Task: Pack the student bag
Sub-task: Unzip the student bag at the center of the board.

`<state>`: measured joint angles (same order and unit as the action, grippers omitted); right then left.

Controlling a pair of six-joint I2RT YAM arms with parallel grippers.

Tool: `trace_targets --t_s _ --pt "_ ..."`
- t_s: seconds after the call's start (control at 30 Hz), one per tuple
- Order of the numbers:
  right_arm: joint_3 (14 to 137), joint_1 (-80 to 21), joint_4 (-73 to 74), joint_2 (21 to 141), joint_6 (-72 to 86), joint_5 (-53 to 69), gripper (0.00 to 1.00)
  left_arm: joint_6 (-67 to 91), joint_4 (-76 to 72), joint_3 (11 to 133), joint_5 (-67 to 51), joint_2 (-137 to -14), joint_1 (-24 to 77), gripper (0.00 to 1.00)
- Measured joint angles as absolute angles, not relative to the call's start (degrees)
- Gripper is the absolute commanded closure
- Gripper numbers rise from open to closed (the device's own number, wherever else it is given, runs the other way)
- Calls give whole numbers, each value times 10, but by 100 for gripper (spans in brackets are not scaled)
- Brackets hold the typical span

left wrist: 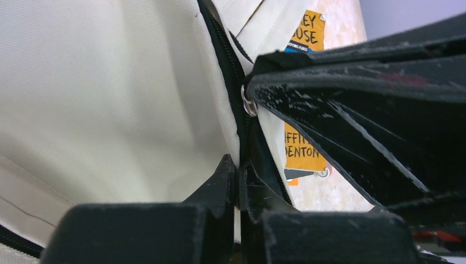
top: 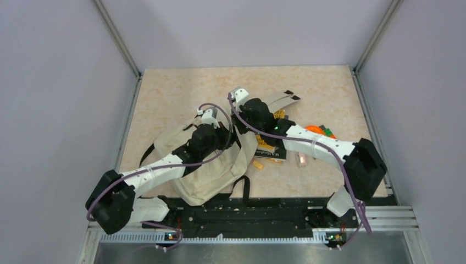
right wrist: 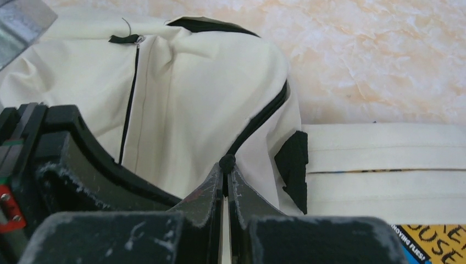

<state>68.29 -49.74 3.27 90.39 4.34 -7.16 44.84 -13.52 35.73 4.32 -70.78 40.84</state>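
While left gripper and right gripper seemingly pinch its zipper, rumpled student bag.

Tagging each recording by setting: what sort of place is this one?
Probably a lab test cell, not a home: plain walls with metal corner posts box in a marble-patterned table, and two arms are mounted along an aluminium rail at its near edge.
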Motion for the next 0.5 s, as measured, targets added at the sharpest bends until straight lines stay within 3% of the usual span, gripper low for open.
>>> trace_targets --t_s 0.5 --pt "754 -498 51 989 -6 -105 100 455 -149 324 46 -720 405 100"
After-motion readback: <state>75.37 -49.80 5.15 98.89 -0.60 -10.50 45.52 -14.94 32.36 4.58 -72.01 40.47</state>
